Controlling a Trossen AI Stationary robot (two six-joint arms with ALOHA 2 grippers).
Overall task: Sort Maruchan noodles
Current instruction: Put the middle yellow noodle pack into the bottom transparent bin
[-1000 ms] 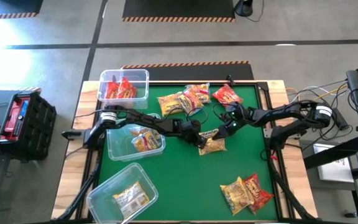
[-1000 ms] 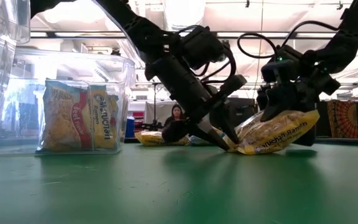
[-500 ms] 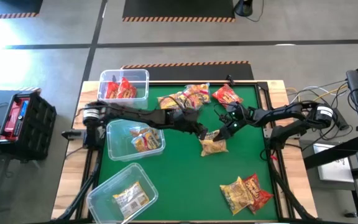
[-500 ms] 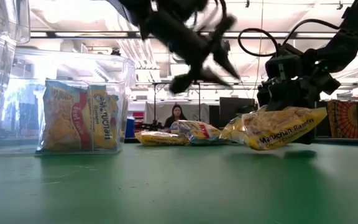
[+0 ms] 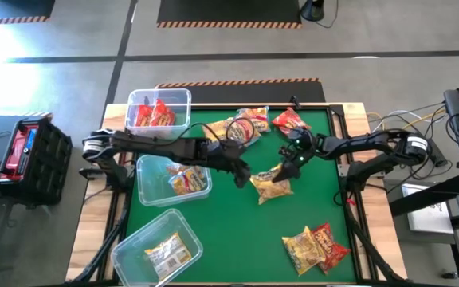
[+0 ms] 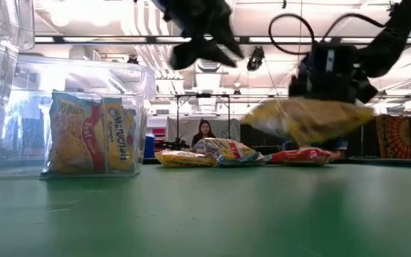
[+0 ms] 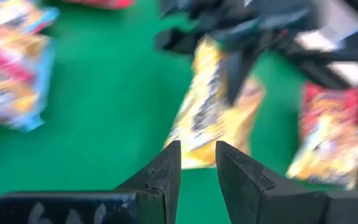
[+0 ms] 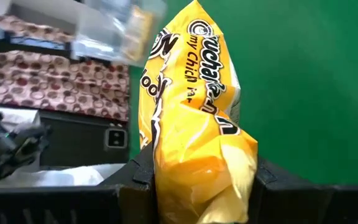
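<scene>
My right gripper is shut on a yellow Maruchan noodle packet and holds it above the green table's middle. My left gripper hangs high just left of that packet, its fingers a narrow gap apart with nothing between them. More packets lie in a heap at the far edge, with a red one beside it. Two more lie at the near right. My right gripper pinches one short end of the yellow packet between its two fingers. It comes from the table's right side, nearly level. The packet sticks out past the fingers toward the near left, about level and lifted clear of the table.
Three clear bins stand along the left. The far one holds red packets, the middle one an orange-and-blue packet, and the near one a yellow packet. Green tabletop lies bare at the near centre. A person sits far behind the table.
My left gripper has risen from the yellow packet's end and drawn back toward the table's left, rolling as it went. My right gripper has lifted a little and rolled. The packet's low end has come off the table, and the packet now hangs clear and about level.
</scene>
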